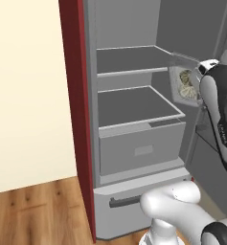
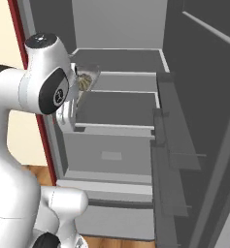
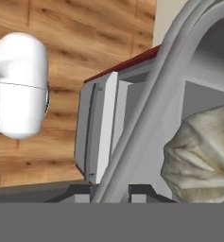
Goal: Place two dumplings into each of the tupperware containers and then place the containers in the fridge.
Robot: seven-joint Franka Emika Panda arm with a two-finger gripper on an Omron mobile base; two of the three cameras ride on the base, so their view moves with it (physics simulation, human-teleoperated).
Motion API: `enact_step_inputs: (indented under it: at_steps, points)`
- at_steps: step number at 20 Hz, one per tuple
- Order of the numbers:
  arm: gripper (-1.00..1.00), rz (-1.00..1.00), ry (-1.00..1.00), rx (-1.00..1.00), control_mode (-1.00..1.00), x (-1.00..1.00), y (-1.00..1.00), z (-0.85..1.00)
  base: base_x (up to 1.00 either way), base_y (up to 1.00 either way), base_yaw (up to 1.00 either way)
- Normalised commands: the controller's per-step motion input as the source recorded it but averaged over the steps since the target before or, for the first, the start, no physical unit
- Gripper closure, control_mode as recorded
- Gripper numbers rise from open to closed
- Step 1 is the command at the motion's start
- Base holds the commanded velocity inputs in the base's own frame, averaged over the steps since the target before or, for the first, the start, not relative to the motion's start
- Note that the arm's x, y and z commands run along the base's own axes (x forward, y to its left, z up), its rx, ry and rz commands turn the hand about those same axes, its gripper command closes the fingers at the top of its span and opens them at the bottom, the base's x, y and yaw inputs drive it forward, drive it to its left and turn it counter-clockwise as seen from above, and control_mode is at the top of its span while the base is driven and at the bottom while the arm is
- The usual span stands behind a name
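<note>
- We see the fridge (image 1: 134,119) open, shelves and lower drawer (image 1: 141,150) bare; no container is parked inside yet.
- One tupperware container (image 1: 184,83) hangs tilted on edge at 3 o'clock of the upper shelf (image 1: 129,62) in the left base view, not set down.
- Dumplings (image 1: 186,82) sit inside it, so we judge loading done for this box.
- End effector (image 3: 113,193): jaws narrow, pinching the container rim.
- Left: place it on a shelf; we cannot tell where the second container is.

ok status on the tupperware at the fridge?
Gripper shut on tupperware container rim, container tilted steeply. Dumplings inside. Held in front of open fridge, beside upper shelves, not set down. Nothing blocking shelves.
</note>
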Motion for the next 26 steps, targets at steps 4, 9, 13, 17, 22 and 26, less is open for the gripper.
enact_step_inputs:
  at_steps: [4, 9, 13, 17, 22, 26]
  points:
    - [1.00, 0.05, 0.00, 0.00, -1.00, 0.88, 0.01, 0.21, 0.00, 0.00, 0.00]
    - [1.00, 0.06, 0.00, 0.00, -1.00, 1.00, 0.05, 0.04, 0.00, 0.00, 0.00]
    - [1.00, 0.01, -0.01, 0.01, -1.00, 0.90, 0.01, 0.13, 0.00, 0.00, 0.00]
    - [1.00, 0.00, -0.06, 0.05, -1.00, 0.66, 0.00, 0.20, 0.00, 0.00, 0.00]
    - [1.00, 0.01, -0.01, 0.01, -1.00, 0.85, 0.00, 0.03, 0.00, 0.00, 0.00]
    - [1.00, 0.01, 0.00, 0.00, -1.00, 0.84, 0.05, 0.00, 0.00, 0.00, 0.00]
